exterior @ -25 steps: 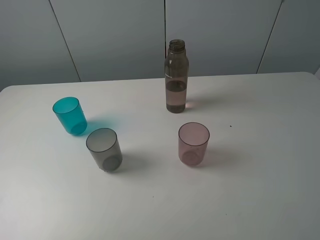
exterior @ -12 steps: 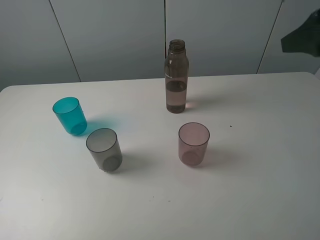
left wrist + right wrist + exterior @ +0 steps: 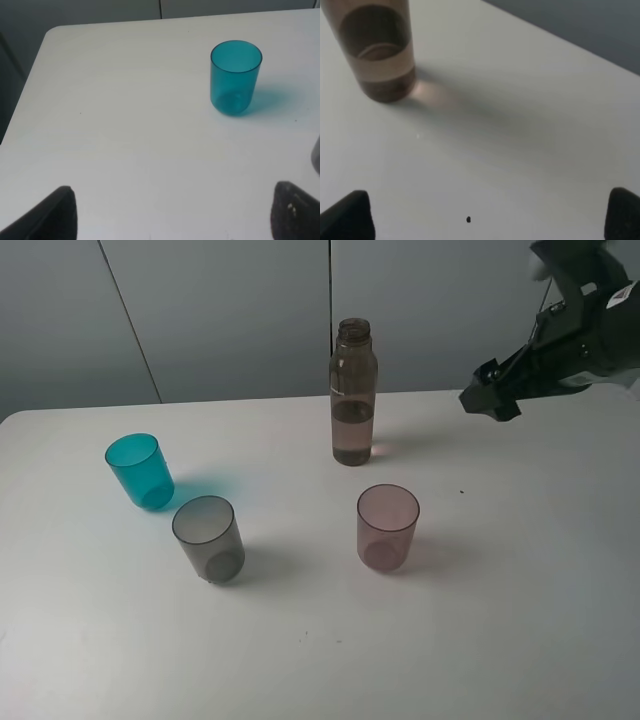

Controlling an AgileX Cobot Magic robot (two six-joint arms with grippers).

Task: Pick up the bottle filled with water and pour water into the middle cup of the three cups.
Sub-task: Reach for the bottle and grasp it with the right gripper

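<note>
Right gripper [image 3: 490, 400] hovers to the right of the bottle [image 3: 353, 395], well apart from it and empty.

The bottle stands upright, uncapped and partly filled, near the far edge of the table [image 3: 520, 570]. The right gripper hangs above the tabletop and touches nothing. In the right wrist view its fingers [image 3: 345, 215] are spread wide, with the bottle's base ahead and off to one side. The left gripper [image 3: 172, 215] is also wide open and empty, facing the teal cup [image 3: 139, 470]. The grey cup [image 3: 208, 538] stands near the teal one. The pink cup [image 3: 387, 527] stands in front of the bottle.
</note>
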